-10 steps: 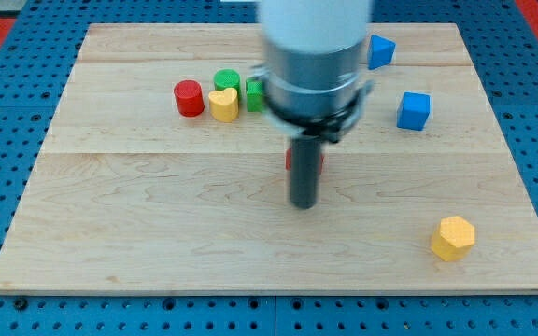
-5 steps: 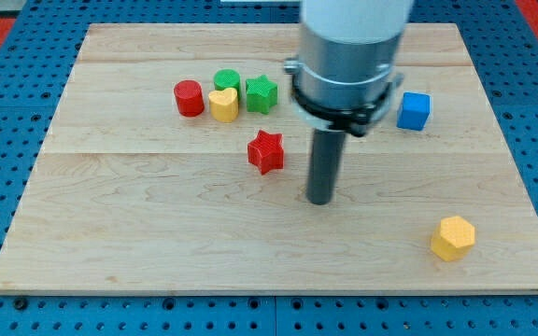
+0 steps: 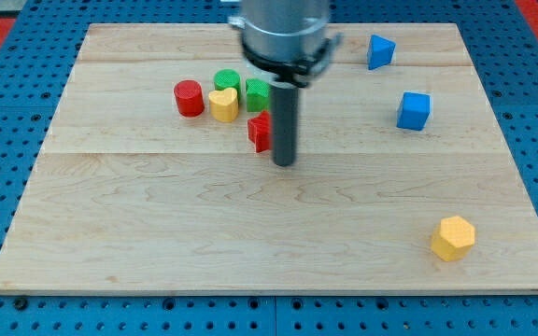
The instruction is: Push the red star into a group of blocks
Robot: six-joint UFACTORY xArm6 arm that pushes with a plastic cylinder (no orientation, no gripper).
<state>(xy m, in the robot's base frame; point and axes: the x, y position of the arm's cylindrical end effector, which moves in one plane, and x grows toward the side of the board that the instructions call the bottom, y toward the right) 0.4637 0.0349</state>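
The red star (image 3: 261, 132) lies on the wooden board (image 3: 157, 233), just below the green star (image 3: 257, 94). My tip (image 3: 284, 163) stands at the red star's lower right, touching or nearly touching it; the rod hides the star's right part. To the star's upper left sits a group: a red cylinder (image 3: 189, 98), a yellow heart (image 3: 223, 105), a green cylinder (image 3: 227, 81) and the green star.
A blue block (image 3: 380, 50) lies at the view's top right and a blue cube (image 3: 414, 110) below it. A yellow hexagon (image 3: 453, 237) lies at the view's bottom right. The board's edges border a blue pegboard.
My tip moved left and up from the star's lower right to its side. The red star shifted up toward the green star.
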